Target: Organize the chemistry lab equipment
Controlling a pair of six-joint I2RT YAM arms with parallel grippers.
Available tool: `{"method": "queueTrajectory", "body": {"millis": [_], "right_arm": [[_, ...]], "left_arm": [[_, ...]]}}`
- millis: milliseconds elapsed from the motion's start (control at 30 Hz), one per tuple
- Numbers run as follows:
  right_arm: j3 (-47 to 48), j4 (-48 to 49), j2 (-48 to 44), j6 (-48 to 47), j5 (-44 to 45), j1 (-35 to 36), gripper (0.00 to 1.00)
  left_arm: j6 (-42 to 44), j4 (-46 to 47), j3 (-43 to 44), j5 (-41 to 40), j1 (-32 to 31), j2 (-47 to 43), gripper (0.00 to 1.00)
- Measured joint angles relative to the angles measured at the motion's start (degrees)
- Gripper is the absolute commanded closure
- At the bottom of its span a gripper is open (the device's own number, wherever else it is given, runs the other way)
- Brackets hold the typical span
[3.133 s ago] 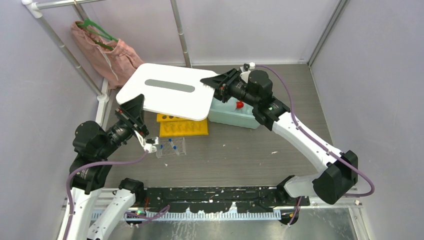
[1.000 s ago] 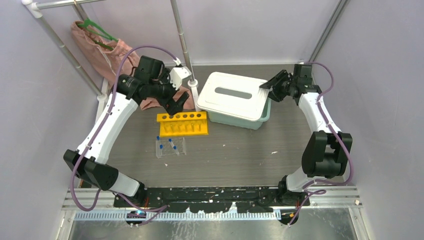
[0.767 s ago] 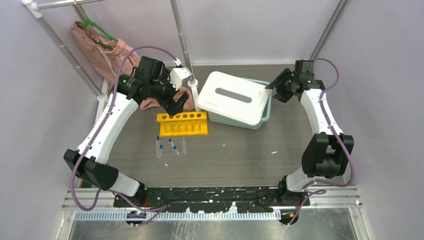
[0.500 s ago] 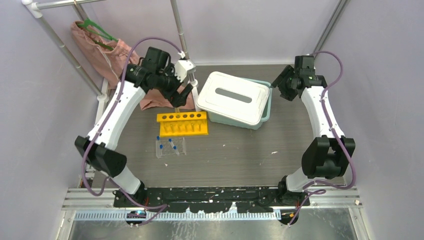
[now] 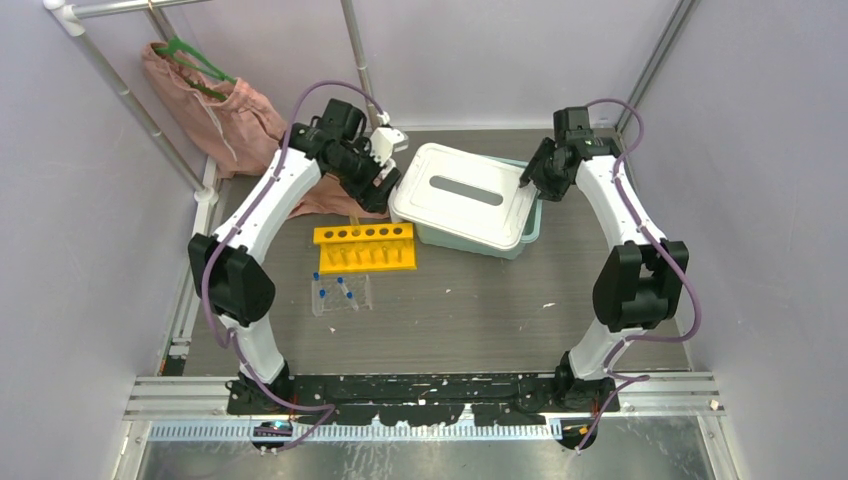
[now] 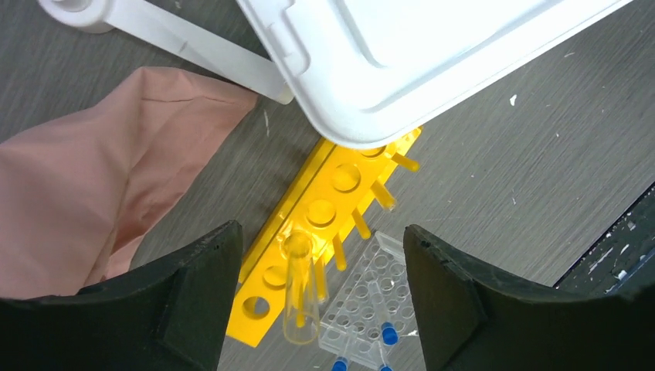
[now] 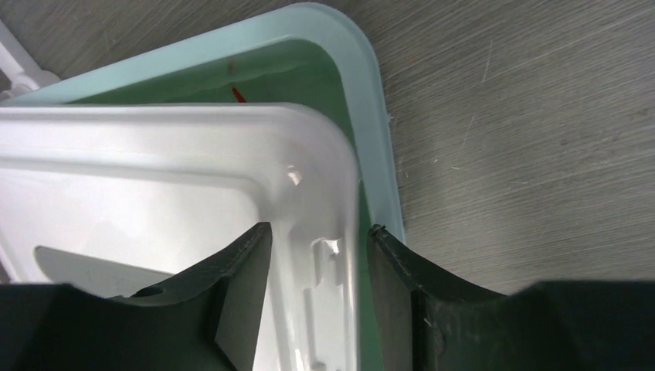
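Note:
A white lid [image 5: 465, 190] lies slightly askew on the teal bin [image 5: 480, 243]. My left gripper [image 5: 385, 185] hovers at the lid's left corner, open with nothing held. Its wrist view looks past the lid [image 6: 432, 54] to the yellow tube rack [image 6: 324, 209], a clear tube [image 6: 300, 290] and the well tray [image 6: 378, 301]. My right gripper [image 5: 530, 178] hangs at the lid's right edge. It is open [image 7: 318, 229], its fingers straddling the lid's rim [image 7: 332, 255] beside the bin's rim [image 7: 363, 93]. A red tip [image 7: 238, 94] shows inside the bin.
The yellow rack [image 5: 365, 258] lies left of the bin, the clear well tray [image 5: 340, 297] with blue-capped tubes [image 5: 340, 285] nearer me. A pink cloth [image 5: 215, 105] hangs at back left and spreads onto the table [image 6: 85, 170]. A white pole [image 5: 365, 70] stands behind the left gripper.
The lid, held in the air three seconds ago, now rests on the bin. My left gripper swung right to the lid's corner. The right gripper moved left over the lid's edge.

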Motion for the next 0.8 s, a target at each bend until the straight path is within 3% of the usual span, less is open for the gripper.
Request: {"method": "queueTrajectory", "body": {"millis": [267, 800], "right_arm": [[1.9, -2.5, 1.1, -2.6, 5.1, 0.0, 0.54], [12.3, -5.4, 9.4, -6.4, 8.8, -0.4, 0.56]], "left_arm": [[2.5, 0.9, -3.0, 3.8, 0.0, 0.0, 0.27], [3.9, 3.7, -1.9, 6.0, 0.0, 4.7, 0.34]]}}
